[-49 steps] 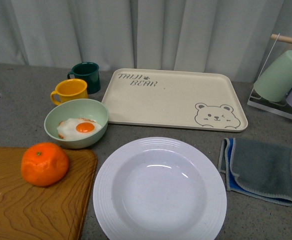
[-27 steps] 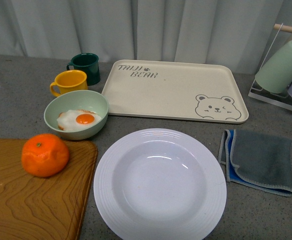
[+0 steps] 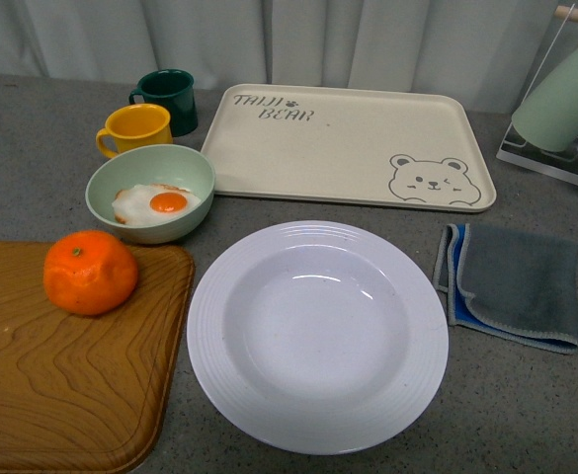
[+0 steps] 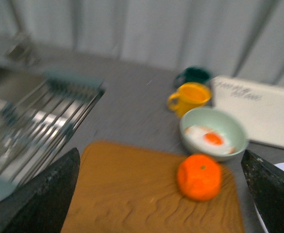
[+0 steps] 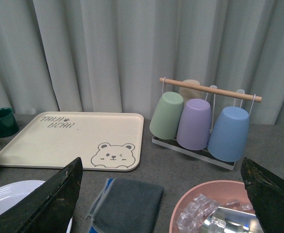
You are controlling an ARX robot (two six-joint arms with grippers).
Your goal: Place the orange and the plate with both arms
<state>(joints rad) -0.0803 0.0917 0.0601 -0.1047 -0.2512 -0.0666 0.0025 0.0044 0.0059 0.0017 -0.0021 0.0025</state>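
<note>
The orange (image 3: pixel 90 273) sits on the far end of a wooden board (image 3: pixel 61 385) at the front left. The white ridged plate (image 3: pixel 209 326) lies empty on the grey table, right of the board. Neither gripper shows in the front view. In the blurred left wrist view, my left gripper (image 4: pixel 156 204) is open and empty above the board, with the orange (image 4: pixel 199 177) ahead between its fingers (image 4: pixel 40 199). My right gripper (image 5: pixel 158 204) is open and empty above the table. The plate's edge (image 5: pixel 15 191) shows beside one of its fingers (image 5: pixel 44 204).
A pale green bowl (image 3: pixel 101 183) with a fried egg, a yellow mug (image 3: pixel 135 128) and a dark green mug (image 3: pixel 170 94) stand behind the board. A cream bear tray (image 3: pixel 348 138) lies at the back. A grey cloth (image 3: pixel 516 286), a cup rack (image 5: pixel 200 121) and a pink bowl (image 5: pixel 190 194) of ice are at the right. A dish rack (image 4: pixel 30 121) is at the left.
The front view has tilted downward, so everything sits higher in the picture. The things on the table keep their places relative to each other.
</note>
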